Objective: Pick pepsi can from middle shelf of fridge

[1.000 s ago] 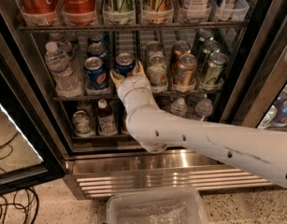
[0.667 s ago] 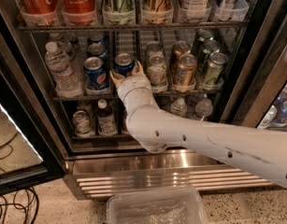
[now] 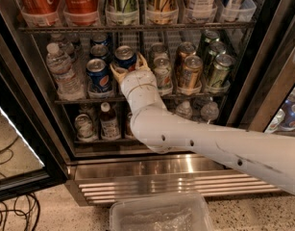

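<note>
Pepsi can [image 3: 124, 57] at middle shelf [image 3: 79, 100] is held between the closed jaws.

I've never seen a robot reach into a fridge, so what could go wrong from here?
The gripper is at a pepsi can packed closely between another blue can and a silver-white can, so it may knock a neighbour over. Coming out, the can could snag the front edge of the middle shelf.

Smooth glossy white arm [image 3: 224, 148], fat rounded segs w/ small dark screw holes dotted along it, stubby banded cylindrical wrist [image 3: 137, 88], and a tan-beige gripper [image 3: 130, 66] at its far end, by the middle shelf [image 3: 70, 100], left of centre.
</note>
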Controlling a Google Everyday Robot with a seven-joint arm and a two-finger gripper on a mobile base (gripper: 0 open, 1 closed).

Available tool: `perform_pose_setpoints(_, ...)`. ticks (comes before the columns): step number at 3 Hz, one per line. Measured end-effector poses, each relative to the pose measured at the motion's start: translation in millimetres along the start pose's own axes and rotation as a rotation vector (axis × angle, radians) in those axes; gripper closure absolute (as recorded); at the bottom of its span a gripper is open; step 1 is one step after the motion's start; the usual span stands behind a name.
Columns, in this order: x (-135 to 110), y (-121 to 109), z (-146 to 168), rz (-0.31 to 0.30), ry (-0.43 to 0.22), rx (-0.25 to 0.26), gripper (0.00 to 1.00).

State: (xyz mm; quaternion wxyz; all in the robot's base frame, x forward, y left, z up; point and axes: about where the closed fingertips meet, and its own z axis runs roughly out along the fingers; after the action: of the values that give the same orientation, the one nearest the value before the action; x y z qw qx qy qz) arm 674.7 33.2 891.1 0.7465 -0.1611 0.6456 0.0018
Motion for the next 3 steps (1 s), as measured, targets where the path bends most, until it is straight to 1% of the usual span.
perform_pose_setpoints(1, -19, 3, -11, 0.033, -0.04, -0.014, 1.0)
perform_pose_setpoints(2, -28, 11, -31, 0.072, -0.022, -0.07, 1.0)
perform_pose_setpoints(3, -37, 20, -52, 0.097, 0.016, -0.16, 1.0)
